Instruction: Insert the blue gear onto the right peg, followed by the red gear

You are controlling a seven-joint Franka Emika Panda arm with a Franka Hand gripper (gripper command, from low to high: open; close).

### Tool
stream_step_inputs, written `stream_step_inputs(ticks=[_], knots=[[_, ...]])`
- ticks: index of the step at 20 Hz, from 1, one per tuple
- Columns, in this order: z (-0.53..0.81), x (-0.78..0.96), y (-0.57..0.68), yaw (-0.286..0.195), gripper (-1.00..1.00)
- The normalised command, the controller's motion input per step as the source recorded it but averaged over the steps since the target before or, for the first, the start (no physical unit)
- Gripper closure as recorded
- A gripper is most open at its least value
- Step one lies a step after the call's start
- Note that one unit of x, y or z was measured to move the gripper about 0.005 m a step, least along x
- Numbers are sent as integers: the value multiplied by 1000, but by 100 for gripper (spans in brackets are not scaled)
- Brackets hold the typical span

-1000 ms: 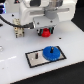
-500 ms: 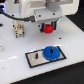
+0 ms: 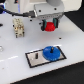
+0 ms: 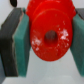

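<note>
The blue gear (image 3: 51, 52) lies flat on the black-framed grey plate (image 3: 34, 60), at its end toward the exterior view's right; the right peg sticks up through it. A short dark pin (image 3: 38, 56) stands on the plate to the gear's left. My gripper (image 3: 49, 25) hangs above and behind the plate, shut on the red gear (image 3: 49, 25). In the wrist view the red gear (image 4: 50, 32) fills the gap between the two teal pads (image 4: 22, 42), which press on its sides.
A small beige and dark block (image 3: 18, 27) stands at the exterior view's left on the white table (image 3: 15, 52). A dark cable runs behind it. The arm's white body (image 3: 45, 7) is above the gripper.
The gripper with the red gear has moved up and a little toward the exterior view's right. The blue gear has not moved.
</note>
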Motion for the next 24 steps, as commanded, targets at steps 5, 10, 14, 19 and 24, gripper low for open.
stream_step_inputs(ticks=[5,10,14,19,24], knots=[[301,716,-184,0,100],[164,737,-96,0,100],[131,649,-48,0,100],[116,648,-38,0,100],[48,590,-71,0,100]])
